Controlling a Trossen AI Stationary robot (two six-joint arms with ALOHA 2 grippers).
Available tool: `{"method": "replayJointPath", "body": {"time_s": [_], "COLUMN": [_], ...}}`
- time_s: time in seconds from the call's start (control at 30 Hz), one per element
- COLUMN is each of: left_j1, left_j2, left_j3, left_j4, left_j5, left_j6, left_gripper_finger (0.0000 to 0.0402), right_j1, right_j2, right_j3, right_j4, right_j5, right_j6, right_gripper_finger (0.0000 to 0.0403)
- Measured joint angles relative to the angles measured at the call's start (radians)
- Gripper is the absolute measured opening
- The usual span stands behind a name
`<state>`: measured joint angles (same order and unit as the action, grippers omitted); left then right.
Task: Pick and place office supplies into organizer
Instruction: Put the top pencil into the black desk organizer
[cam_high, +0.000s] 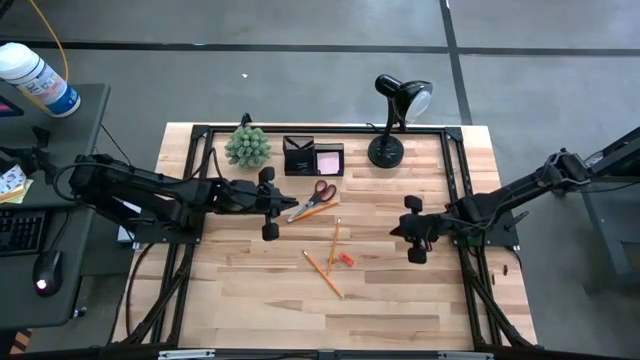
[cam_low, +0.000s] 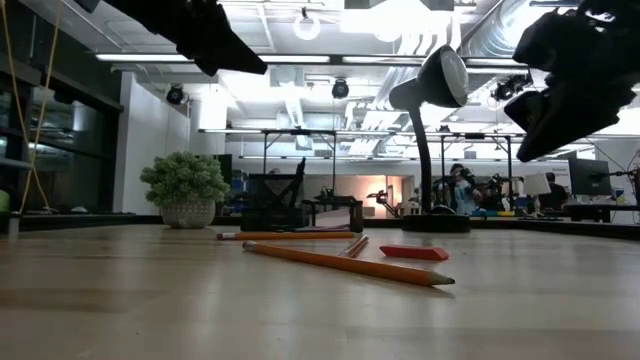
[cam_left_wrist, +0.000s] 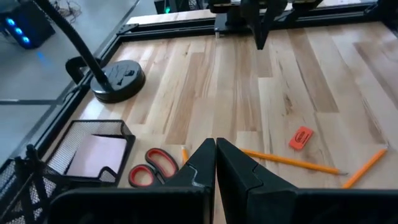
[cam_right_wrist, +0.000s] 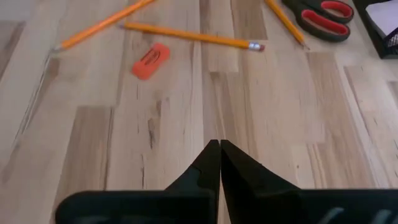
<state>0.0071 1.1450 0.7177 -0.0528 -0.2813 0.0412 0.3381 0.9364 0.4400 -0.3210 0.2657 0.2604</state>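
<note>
Scissors (cam_high: 314, 198) beside black organizer (cam_high: 313, 157) holding pink pad (cam_high: 329, 160), pencils (cam_high: 325, 262), red eraser (cam_high: 346, 259) loose

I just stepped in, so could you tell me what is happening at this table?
Nothing is being held. The left claw hangs shut above the table near the scissors, and the right claw hangs shut beside the pencils and red eraser. Those supplies lie loose on the wood; the organizer holds a pink sticky-note pad.
</note>
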Motion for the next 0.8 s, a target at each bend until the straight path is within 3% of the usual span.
{"method": "replayJointPath", "body": {"time_s": [0.27, 0.4, 0.8], "left_j1": [0.0, 0.0, 0.007], "left_j2": [0.026, 0.058, 0.198], "left_j3": [0.003, 0.002, 0.002], "left_j4": [0.006, 0.008, 0.092], "left_j5": [0.0, 0.06, 0.087], "left_j6": [0.042, 0.068, 0.054], "left_gripper_finger": [0.0003, 0.0003, 0.0003], "right_j1": [-0.07, -0.075, -0.076], "right_j2": [0.091, 0.146, 0.251], "right_j3": [0.0, 0.0, 0.0], "right_j4": [0.107, 0.183, 0.283], "right_j5": [-0.043, -0.084, -0.062], "right_j6": [-0.04, -0.085, -0.059], "right_gripper_finger": [0.0007, 0.0007, 0.0007]}}
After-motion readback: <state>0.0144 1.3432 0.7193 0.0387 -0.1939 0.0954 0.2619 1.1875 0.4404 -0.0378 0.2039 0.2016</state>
